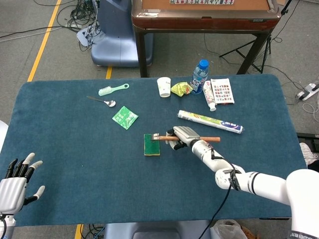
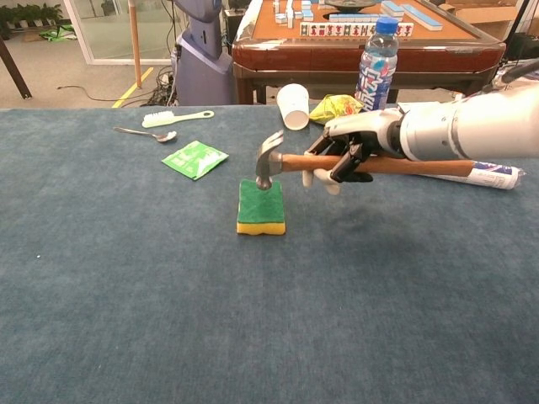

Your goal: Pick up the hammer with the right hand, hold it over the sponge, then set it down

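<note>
A: Why does the right hand (image 2: 344, 156) carry the hammer (image 2: 337, 162) level like that?

B: Judging by the task, this is the hold over the sponge (image 2: 260, 206). The hand wraps the wooden handle close behind the head, so the metal head juts out beyond the fingertips and sits above the sponge's far end, while the rest of the handle trails back along the forearm. A grip that near the head probably keeps the heavy end from drooping.

A: Does the head touch the sponge?

B: The chest view shows it just over the green top, very close; whether it rests on it cannot be told. In the head view the head (image 1: 156, 136) overlaps the sponge's (image 1: 151, 145) upper edge.

A: And the fingers (image 2: 347, 165) themselves?

B: They curl tight around the handle from above, the thumb below; nothing else is in their grasp. The table (image 2: 126, 278) lies well beneath them.

A: The other hand?

B: The left hand (image 1: 16, 183) hangs at the table's near corner, far from the right fingers, its fingers spread and holding nothing.

A: What remains?

B: Setting the hammer down, most likely on bare cloth beside the sponge.
</note>
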You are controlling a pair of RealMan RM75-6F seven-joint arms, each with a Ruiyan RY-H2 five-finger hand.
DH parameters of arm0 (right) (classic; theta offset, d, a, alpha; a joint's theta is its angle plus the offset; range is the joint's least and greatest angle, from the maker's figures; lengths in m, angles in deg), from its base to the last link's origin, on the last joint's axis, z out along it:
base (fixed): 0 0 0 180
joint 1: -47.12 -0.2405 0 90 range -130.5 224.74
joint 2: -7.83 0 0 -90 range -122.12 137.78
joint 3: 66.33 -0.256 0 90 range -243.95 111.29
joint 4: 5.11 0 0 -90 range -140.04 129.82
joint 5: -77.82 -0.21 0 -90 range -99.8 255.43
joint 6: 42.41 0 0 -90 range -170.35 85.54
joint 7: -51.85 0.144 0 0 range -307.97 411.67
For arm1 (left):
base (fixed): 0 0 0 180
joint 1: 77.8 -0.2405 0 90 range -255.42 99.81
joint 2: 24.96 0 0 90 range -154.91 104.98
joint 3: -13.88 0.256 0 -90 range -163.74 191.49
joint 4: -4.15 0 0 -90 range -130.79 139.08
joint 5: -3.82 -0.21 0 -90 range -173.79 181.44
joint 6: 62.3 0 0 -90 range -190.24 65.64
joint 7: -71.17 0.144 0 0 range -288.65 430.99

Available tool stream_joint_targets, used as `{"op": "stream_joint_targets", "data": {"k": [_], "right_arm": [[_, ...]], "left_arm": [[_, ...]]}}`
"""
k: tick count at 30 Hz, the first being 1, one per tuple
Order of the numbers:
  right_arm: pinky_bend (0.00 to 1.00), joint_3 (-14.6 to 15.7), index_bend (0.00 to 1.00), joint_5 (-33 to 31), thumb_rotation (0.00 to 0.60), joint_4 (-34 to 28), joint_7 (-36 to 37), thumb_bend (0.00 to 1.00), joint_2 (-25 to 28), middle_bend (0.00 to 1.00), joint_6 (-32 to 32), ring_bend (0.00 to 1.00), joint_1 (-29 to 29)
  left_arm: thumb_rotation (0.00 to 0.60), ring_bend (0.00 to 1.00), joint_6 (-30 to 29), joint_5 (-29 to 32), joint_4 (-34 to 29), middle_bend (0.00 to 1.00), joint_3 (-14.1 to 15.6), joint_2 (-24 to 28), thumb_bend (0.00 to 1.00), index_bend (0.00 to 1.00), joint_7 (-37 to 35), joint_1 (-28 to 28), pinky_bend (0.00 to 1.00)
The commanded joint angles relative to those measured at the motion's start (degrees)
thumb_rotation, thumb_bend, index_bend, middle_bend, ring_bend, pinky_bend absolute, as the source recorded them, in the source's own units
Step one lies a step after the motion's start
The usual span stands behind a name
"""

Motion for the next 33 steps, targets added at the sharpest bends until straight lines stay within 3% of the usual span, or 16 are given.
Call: {"op": "stream_joint_targets", "data": {"k": [1,6,12,22,27,33], "right_arm": [[0.97,-1.6,0.73,1.8,0.6,-3.4,1.7,0.97,3.3,0.89,-1.7,0.78,1.8],[0.97,-2.2,0.73,4.7,0.6,-7.3,3.6,0.98,6.7,0.89,-4.1,0.78,4.8],[0.97,-0.4,0.73,7.8,0.6,-8.8,5.4,0.98,8.5,0.89,-5.5,0.78,8.7],[0.97,1.8,0.73,9.8,0.6,-2.6,5.6,0.98,3.0,0.84,-9.2,0.76,12.2],[0.87,2.6,0.73,10.4,0.6,2.7,4.3,0.97,-1.3,0.79,-9.7,0.71,12.4],[0.68,1.8,0.6,11.4,0.6,7.4,5.2,0.96,-5.7,0.65,-9.8,0.57,12.7]], "left_arm": [[0.6,0.09,0.0,-0.1,-0.1,0.07,0.0,-0.1,0.22,0.22,0.1,0.1,0.0],[0.6,0.09,0.0,-0.3,-0.3,0.07,-0.1,0.0,0.22,0.22,0.3,0.2,0.0],[0.6,0.09,0.4,-0.3,-0.5,0.07,-0.1,-0.2,0.22,0.22,0.6,0.5,0.0],[0.6,0.09,1.3,-0.6,-0.5,0.07,-0.2,-0.7,0.22,0.22,1.1,1.2,0.0],[0.6,0.09,1.3,-0.4,-0.2,0.07,-0.1,-0.8,0.22,0.22,1.0,1.1,0.0],[0.6,0.09,1.2,-0.4,-0.3,0.07,0.0,-0.7,0.22,0.22,0.9,1.1,0.0]]}}
